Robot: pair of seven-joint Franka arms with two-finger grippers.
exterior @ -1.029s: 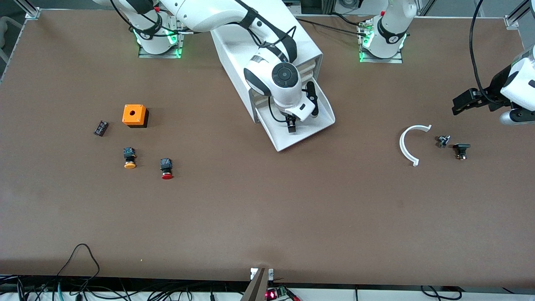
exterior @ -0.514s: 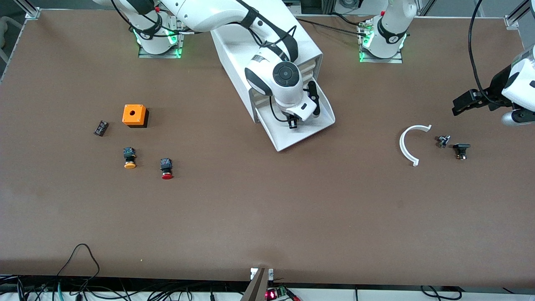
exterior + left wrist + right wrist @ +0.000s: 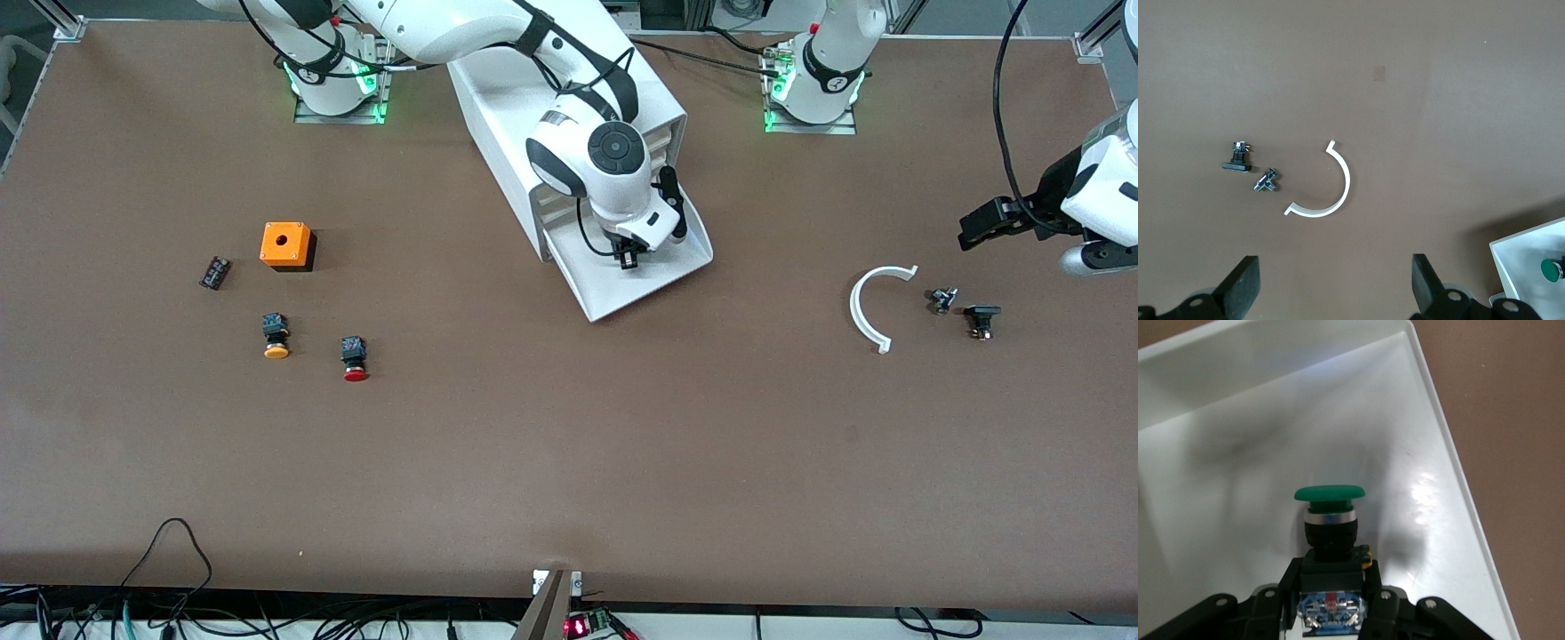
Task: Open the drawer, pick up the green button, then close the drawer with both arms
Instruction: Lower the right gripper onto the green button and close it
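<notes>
The lowest drawer (image 3: 653, 283) stands pulled out of the white cabinet (image 3: 569, 98) as a wide white tray. My right gripper (image 3: 629, 258) is over this tray, shut on the black-blue body of the green-capped button (image 3: 1329, 520). In the right wrist view, the right gripper (image 3: 1329, 583) clamps the body from both sides inside the drawer (image 3: 1418, 440). My left gripper (image 3: 971, 231) waits open and empty over bare table at the left arm's end. The left wrist view shows the left gripper (image 3: 1331, 287), the drawer's corner (image 3: 1521, 257) and the green cap (image 3: 1551, 269).
A white arc (image 3: 876, 307) and two small metal parts (image 3: 943, 300) (image 3: 981, 320) lie under the left gripper's area. Toward the right arm's end are an orange box (image 3: 286, 244), a yellow-orange button (image 3: 276, 338), a red button (image 3: 355, 360) and a small black part (image 3: 214, 272).
My right gripper has shifted a little toward the cabinet over the open drawer. The left gripper has drifted slightly. The drawer has not moved.
</notes>
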